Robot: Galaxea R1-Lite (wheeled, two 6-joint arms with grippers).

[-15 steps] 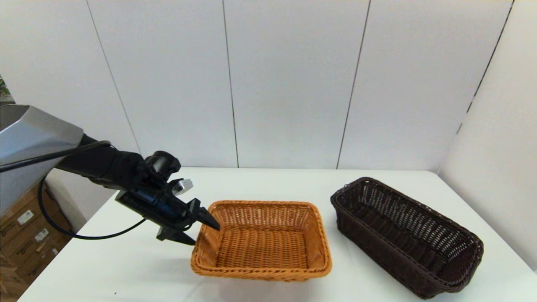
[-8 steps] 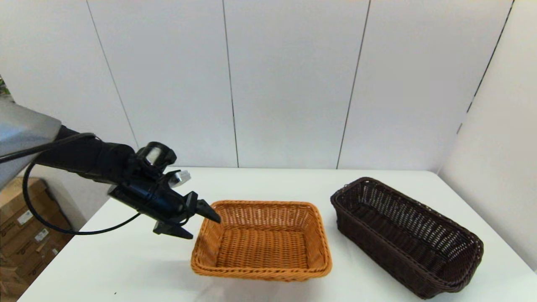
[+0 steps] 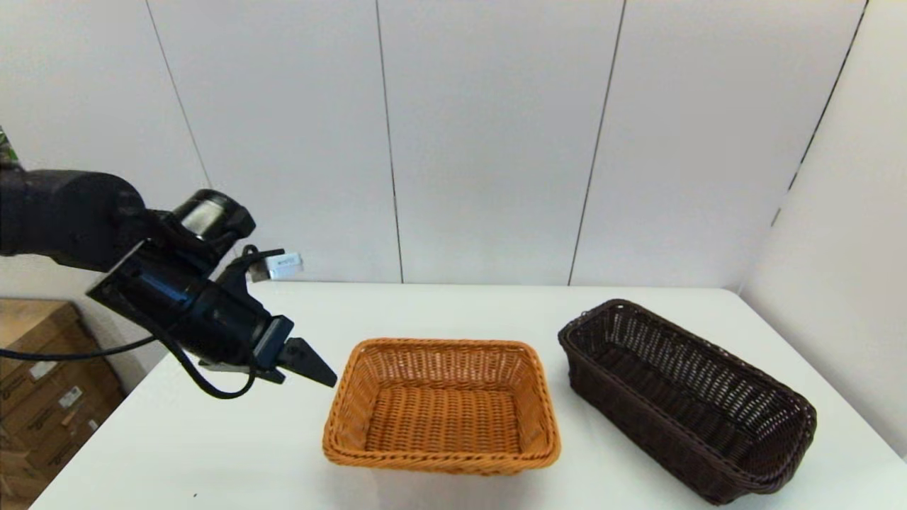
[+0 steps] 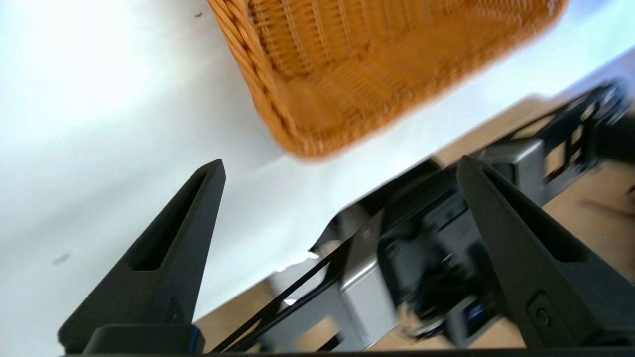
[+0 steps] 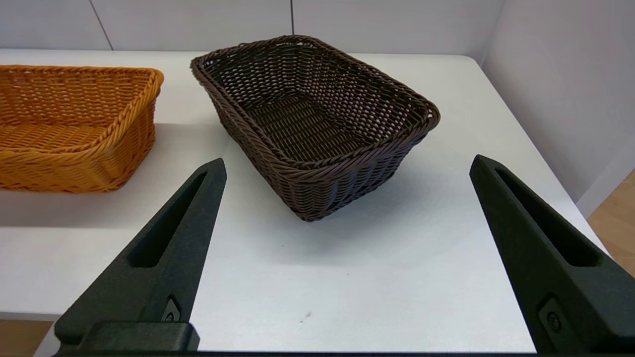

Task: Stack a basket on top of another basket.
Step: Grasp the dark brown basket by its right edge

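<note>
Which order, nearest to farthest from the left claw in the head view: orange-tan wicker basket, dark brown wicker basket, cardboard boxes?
1. Orange-tan wicker basket, just right of the left claw.
2. Cardboard boxes, left, beyond the table.
3. Dark brown wicker basket, far right.

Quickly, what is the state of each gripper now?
Left gripper: open, holding nothing, beside the orange-tan basket.
Right gripper: open, holding nothing.

On the white table [image 3: 623, 312] I count two baskets. One is the orange-tan basket [image 3: 443, 406] and one is the dark brown basket [image 3: 684, 397]; each colour appears only once. I count also two grippers: the left gripper [image 3: 312, 368] and the right gripper [image 5: 347, 166]. Each gripper has two black fingers, so there are four fingers together.
</note>
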